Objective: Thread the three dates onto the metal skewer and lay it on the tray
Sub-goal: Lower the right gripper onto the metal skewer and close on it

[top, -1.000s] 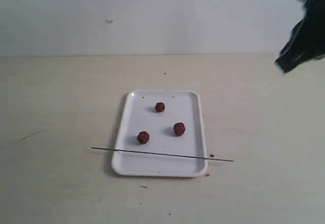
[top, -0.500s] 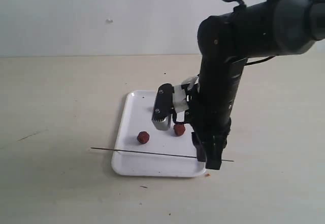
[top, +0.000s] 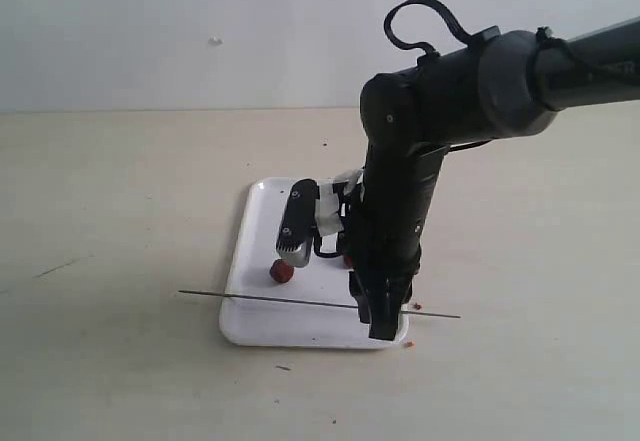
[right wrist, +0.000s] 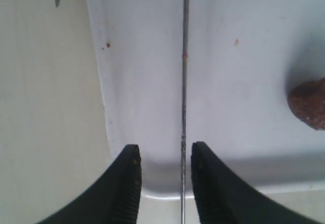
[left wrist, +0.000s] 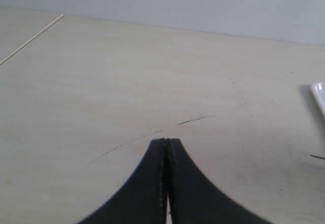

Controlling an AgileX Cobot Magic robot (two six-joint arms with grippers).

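My right claw (right wrist: pixel 166 153) hangs with fingers apart astride the metal skewer (top: pixel 290 301), which lies across the near edge of the tray (top: pixel 262 223). Behind it, one date (top: pixel 282 271) shows; my arm half covers a second date (top: pixel 347 259) and hides the third. My left claw (left wrist: pixel 166 141), pressed together, hovers over the counter (left wrist: pixel 101 71).

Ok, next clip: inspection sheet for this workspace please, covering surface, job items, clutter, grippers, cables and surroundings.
Surface: pale table, faint scratches.
Tray: white, flat on the table.
Metal skewer: lies across the tray's near end in the exterior view, both ends overhanging.
Dates: one clear on the tray; others mostly hidden by the right arm.
Clutter: small crumbs by the tray's near corner.
Grippers: right gripper open, skewer between its fingers; left gripper shut, over bare table.
Cables: black cable looped above the right arm.
Surroundings: plain pale wall.
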